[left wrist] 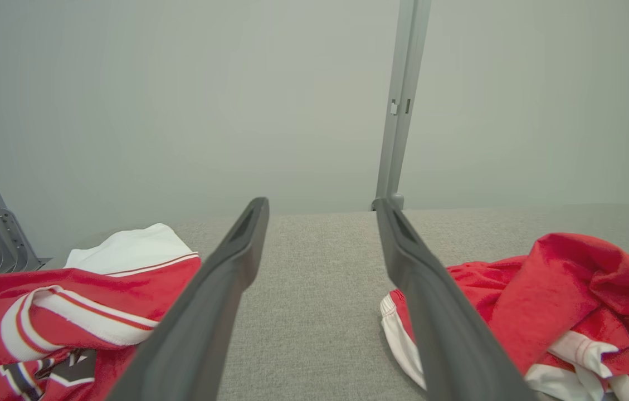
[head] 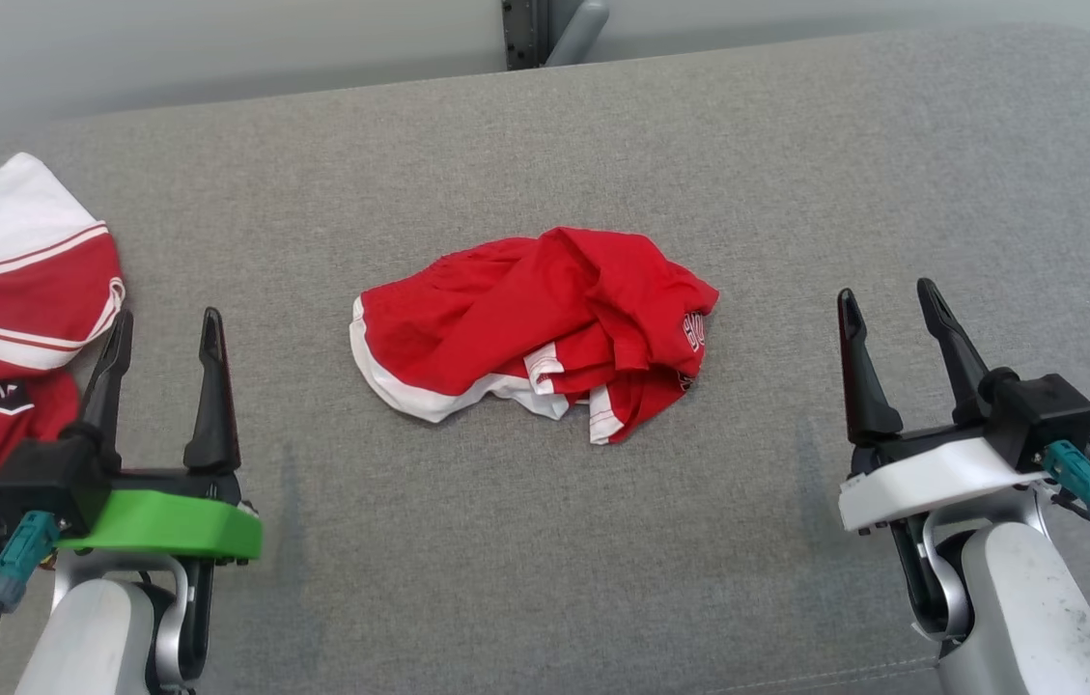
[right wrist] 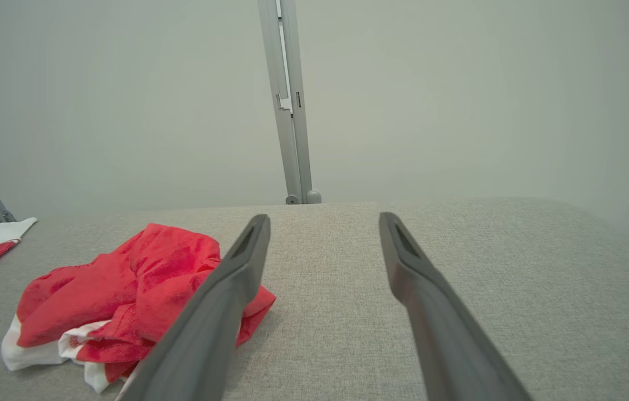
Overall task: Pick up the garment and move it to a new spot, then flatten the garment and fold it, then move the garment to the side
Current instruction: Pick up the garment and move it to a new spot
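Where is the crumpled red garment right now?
In the head view the crumpled red garment lies mid-surface on the grey cushion, between the left pincer and right pincer, touching neither.

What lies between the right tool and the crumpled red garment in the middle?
Nothing but bare grey surface. The head view shows this stretch between the right tool and the red garment.

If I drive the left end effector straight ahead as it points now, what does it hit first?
Probably nothing: the left end effector points along bare grey surface, between the striped jersey and the red garment. Its height above the surface is unclear.
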Controlling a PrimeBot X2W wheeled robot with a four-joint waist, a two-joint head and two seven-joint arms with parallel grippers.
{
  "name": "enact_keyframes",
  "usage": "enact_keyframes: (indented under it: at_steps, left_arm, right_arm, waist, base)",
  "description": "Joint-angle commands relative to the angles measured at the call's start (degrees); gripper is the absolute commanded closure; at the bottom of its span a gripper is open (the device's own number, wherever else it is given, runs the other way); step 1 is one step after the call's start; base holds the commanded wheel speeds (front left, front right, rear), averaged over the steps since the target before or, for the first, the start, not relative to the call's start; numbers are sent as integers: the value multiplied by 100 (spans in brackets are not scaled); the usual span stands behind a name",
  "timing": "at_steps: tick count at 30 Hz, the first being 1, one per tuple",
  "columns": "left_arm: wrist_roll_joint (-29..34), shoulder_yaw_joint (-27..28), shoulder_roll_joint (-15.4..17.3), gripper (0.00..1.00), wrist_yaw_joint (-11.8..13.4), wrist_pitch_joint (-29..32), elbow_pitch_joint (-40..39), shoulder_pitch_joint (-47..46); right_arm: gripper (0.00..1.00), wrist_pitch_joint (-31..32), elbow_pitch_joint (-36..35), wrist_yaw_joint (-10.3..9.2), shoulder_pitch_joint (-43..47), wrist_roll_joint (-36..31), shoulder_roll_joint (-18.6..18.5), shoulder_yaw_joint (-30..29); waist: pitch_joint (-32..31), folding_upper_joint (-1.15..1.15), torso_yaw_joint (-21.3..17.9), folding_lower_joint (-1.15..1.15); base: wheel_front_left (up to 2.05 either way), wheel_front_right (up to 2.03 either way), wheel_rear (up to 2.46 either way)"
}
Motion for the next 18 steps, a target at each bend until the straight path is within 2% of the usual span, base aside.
enact_keyframes:
  at_steps: [1, 18]
  left_arm:
    - [-62, 14, 41, 0, 8, -16, -45, 120]
    - [21, -178, 201, 0, 222, 267, -805, 1140]
  right_arm:
    - [0, 14, -22, -1, 121, -19, -16, 1]
    - [0, 201, -286, -1, 728, 124, -13, -24]
  waist:
    - [-162, 0, 156, 0]
    - [-638, 0, 23, 0]
  base:
    - [0, 0, 0]
    - [0, 0, 0]
